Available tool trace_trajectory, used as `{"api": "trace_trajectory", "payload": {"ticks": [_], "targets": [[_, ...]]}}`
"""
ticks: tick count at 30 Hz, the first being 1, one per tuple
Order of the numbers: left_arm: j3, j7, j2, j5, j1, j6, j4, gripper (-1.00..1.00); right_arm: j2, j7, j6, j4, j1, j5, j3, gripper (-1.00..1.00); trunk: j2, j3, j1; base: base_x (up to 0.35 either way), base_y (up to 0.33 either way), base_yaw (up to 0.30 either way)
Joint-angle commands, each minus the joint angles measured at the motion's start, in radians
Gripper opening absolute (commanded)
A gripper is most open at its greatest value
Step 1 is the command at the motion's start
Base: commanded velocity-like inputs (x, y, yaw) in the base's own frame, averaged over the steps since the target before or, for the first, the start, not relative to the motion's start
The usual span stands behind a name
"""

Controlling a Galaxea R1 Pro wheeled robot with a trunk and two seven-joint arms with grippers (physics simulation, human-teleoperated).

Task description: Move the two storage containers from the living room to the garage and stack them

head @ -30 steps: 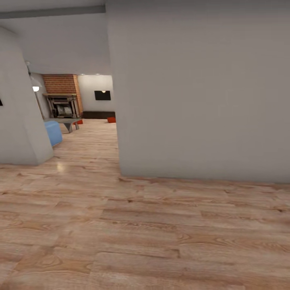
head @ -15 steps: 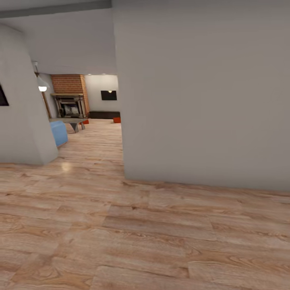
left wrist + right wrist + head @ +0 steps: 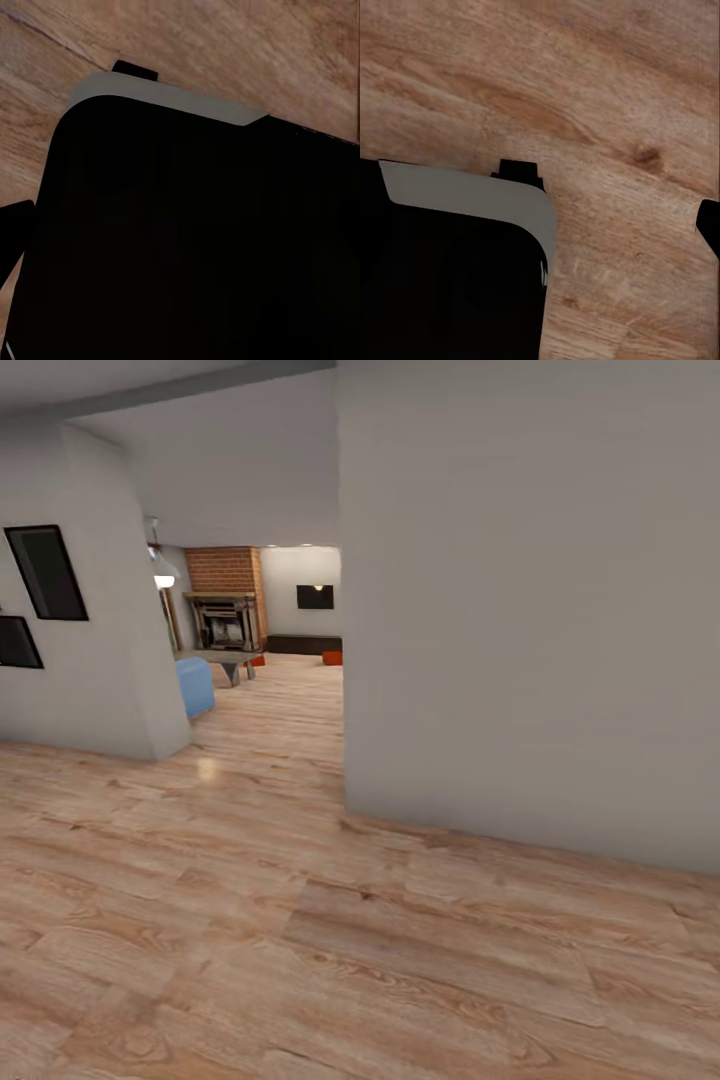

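Pale wood-plank flooring (image 3: 300, 920) spreads across the whole foreground of the head view, running back at about 11 o'clock through an opening into the living room (image 3: 270, 620). A broad grey-white wall (image 3: 530, 610) takes up the 1 to 3 o'clock side, and a second wall corner (image 3: 110, 640) stands at 9 o'clock with two dark frames (image 3: 45, 572) hung on it. Deep in the room sit a red-brick fireplace (image 3: 225, 610), a black wall TV (image 3: 315, 596), a low grey table (image 3: 218, 660) and a blue seat (image 3: 195, 686).

The two storage containers (image 3: 332, 657) appear as small orange-red shapes on the far floor, one beside the near wall's edge and one (image 3: 257, 660) just by the table; both are well apart from the robot and too small to read in detail.

Each wrist view looks down on planks past a dark body with a pale edge; whether either gripper's fingers are spread or closed cannot be told.

Judging from the task, thin-walled plastic tubs should be light but flexible and somewhat slick, so a pinch over a long rim, or one arm on each short end, seems the surest hold.
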Motion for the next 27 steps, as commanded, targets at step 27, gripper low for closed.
{"api": "trace_trajectory", "payload": {"ticks": [27], "targets": [[0.003, 0.001, -0.001, 0.003, 0.0, -0.001, 0.0, 1.0, -0.004, -0.001, -0.007, 0.003, -0.001, -0.009, 0.009, 1.0, 0.0, -0.001, 0.001, 0.326, 0.0, 0.253]]}}
